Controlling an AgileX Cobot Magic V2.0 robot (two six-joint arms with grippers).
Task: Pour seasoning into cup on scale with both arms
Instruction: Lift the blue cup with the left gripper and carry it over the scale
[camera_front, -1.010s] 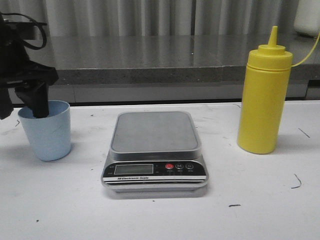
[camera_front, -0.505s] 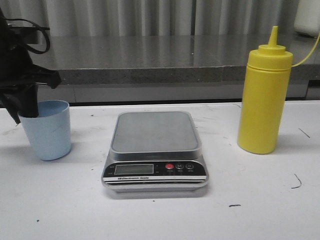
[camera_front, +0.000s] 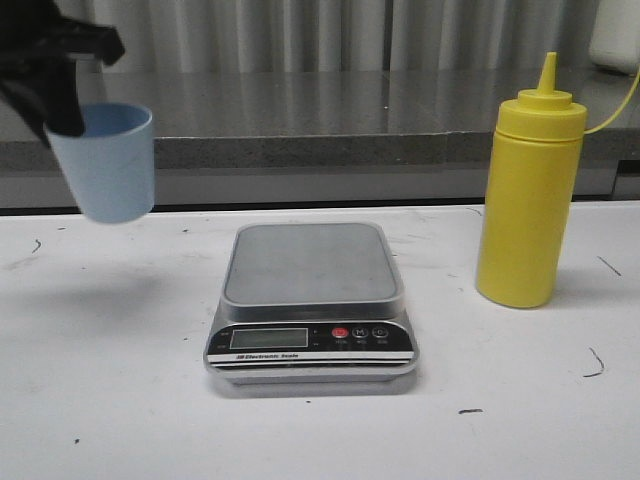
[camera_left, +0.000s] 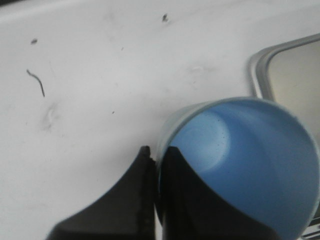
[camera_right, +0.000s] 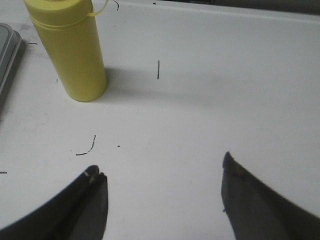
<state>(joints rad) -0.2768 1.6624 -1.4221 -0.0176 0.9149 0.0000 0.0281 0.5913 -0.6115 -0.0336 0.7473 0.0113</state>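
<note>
Scale (camera_front: 310, 300) stood at the centre of the tabletop (camera_front: 120, 400), its display panel toward the viewer. Seasoning bottle (camera_front: 528, 190) stood upright on the tabletop to the right of the scale, well apart from it. Cup (camera_front: 105, 160) hung above the tabletop at the far left, clear of the surface and left of the scale, with the left gripper (camera_left: 155, 165) pinching its rim, one finger inside and one outside. A raised ledge (camera_front: 330, 120) ran behind all three.
</note>
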